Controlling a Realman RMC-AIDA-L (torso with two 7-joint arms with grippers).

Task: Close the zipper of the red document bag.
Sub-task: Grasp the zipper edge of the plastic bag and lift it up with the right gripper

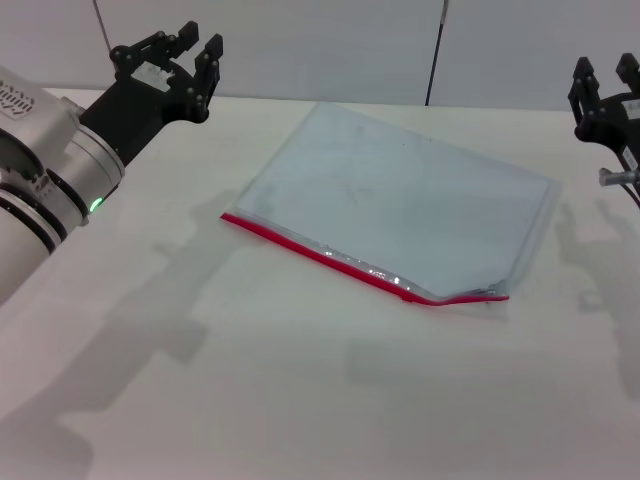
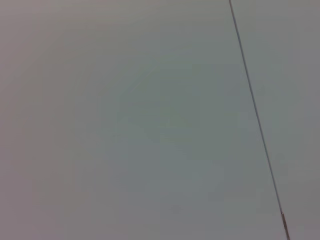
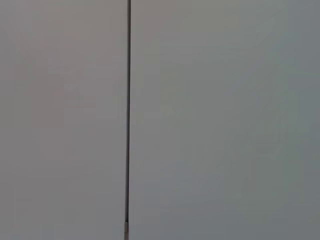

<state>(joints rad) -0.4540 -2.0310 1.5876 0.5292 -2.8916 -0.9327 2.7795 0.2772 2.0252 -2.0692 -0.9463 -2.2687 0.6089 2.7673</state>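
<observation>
White surface (image 1: 300, 380) spreads under everything, backed by a pale panelled wall (image 1: 330, 45). On it the red document bag (image 1: 400, 205) lies flat and skewed, a translucent blue-grey pouch. Its zipper (image 1: 345, 262) is the red strip along the long edge nearest the robot, and the end of that strip farther from the left arm looks slightly lifted and gaping. Left of the bag, well apart and raised above the surface, the left claw (image 1: 170, 55) hangs with its black fingers partly open, holding nothing. Right of the bag, near the picture's edge, the right claw (image 1: 605, 85) is also raised, fingers parted and empty. Both wrist views show only wall with a dark seam.
</observation>
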